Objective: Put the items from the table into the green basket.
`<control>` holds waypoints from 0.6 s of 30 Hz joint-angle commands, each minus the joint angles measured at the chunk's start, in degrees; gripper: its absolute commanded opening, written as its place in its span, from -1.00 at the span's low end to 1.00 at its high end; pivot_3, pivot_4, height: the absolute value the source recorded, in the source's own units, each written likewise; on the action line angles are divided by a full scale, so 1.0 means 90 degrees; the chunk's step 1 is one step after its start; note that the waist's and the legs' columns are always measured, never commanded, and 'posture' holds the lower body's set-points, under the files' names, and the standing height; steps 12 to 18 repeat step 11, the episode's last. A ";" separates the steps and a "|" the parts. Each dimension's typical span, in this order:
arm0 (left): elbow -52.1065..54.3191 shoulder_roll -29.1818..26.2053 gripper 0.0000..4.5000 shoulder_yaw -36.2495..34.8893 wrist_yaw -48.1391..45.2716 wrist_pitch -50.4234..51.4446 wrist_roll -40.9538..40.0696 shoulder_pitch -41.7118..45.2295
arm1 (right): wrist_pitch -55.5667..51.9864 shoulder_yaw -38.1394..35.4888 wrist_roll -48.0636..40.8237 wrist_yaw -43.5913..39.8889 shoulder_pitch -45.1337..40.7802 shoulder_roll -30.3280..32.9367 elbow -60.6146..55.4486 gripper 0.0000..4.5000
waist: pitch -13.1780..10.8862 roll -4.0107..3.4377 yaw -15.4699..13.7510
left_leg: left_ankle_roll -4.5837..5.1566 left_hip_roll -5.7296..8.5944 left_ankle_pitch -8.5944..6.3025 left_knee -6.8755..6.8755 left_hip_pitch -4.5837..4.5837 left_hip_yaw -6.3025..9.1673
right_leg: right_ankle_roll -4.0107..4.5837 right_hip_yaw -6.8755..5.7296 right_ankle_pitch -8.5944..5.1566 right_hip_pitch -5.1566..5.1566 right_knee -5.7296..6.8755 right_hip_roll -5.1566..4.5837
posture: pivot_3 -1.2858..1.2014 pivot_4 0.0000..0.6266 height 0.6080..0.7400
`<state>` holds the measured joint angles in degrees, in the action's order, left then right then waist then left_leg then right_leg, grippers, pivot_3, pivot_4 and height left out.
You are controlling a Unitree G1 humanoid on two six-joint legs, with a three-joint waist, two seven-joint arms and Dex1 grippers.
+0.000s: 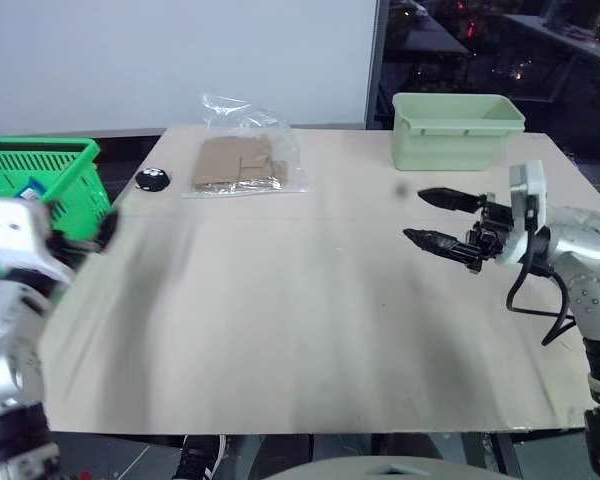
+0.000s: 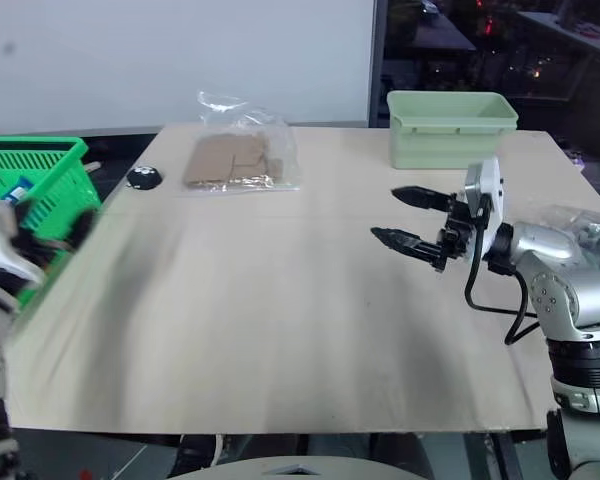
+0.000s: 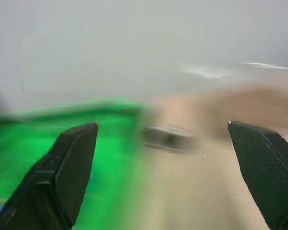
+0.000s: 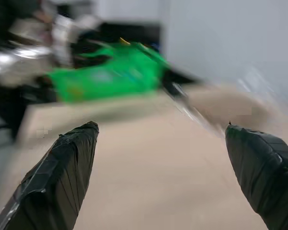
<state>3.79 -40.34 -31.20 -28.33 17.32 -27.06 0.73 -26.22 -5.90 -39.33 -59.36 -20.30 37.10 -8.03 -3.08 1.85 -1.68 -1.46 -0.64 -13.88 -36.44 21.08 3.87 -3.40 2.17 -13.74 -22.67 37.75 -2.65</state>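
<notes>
1. The table (image 1: 310, 330) is a broad top of pale beige wood with a faint seam running across it towards the far side; most of its surface is bare.
2. Behind it stands a plain white wall (image 1: 180, 50). To the right of the wall is a dark area with small lights.
3. At the far right of the table sits a pale mint-green tub (image 1: 455, 130) with solid walls.
4. Near the far middle lies a clear plastic bag (image 1: 245, 155) with flat brown cardboard pieces inside. Just to its left is a small black round object (image 1: 152, 179).
5. The green basket (image 1: 45, 185) stands at the left edge of the table. It is bright green plastic with slotted lattice sides, and something with a blue and white label shows inside it (image 1: 25, 190).
6. The left gripper (image 3: 163, 143) is beside the basket, blurred in the head views. In its own wrist view its two black fingers stand wide apart with nothing between them.
7. The right gripper (image 1: 435, 218) hangs above the right part of the table, pointing left. Its fingers are spread and hold nothing.
</notes>
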 commanded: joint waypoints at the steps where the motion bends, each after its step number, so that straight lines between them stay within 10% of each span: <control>1: 0.1616 0.0614 0.99 0.0950 0.0085 0.0455 -0.0152 -0.0693 | 0.0943 -0.0530 0.0572 0.0085 0.0570 0.0039 0.0571 1.00 | 0.0008 -0.0011 0.0017 | 0.0000 -0.0001 0.0000 0.0000 -0.0005 0.0000 | 0.0000 0.0001 0.0000 0.0003 0.0001 0.0000 | 0.10 -1.00 1.00; 8: 0.2064 0.1341 0.99 0.2415 0.0180 0.0471 0.0478 -0.1338 | 0.1904 -0.0703 0.1265 0.0400 0.1319 -0.0164 0.1344 1.00 | 0.0013 -0.0030 0.0110 | 0.0006 0.0005 -0.0002 -0.0013 -0.0043 -0.0044 | -0.0005 0.0043 -0.0024 0.0032 -0.0001 0.0004 | 0.08 -1.00 1.00; 18: 0.2041 0.1407 0.99 0.2509 0.0127 0.0422 0.0572 -0.1406 | 0.2101 -0.0700 0.1354 0.0419 0.1487 -0.0197 0.1334 1.00 | 0.0013 -0.0036 0.0134 | 0.0006 0.0002 -0.0001 -0.0014 -0.0054 -0.0045 | 0.0005 0.0061 -0.0025 0.0033 0.0002 0.0019 | 0.08 -1.00 1.00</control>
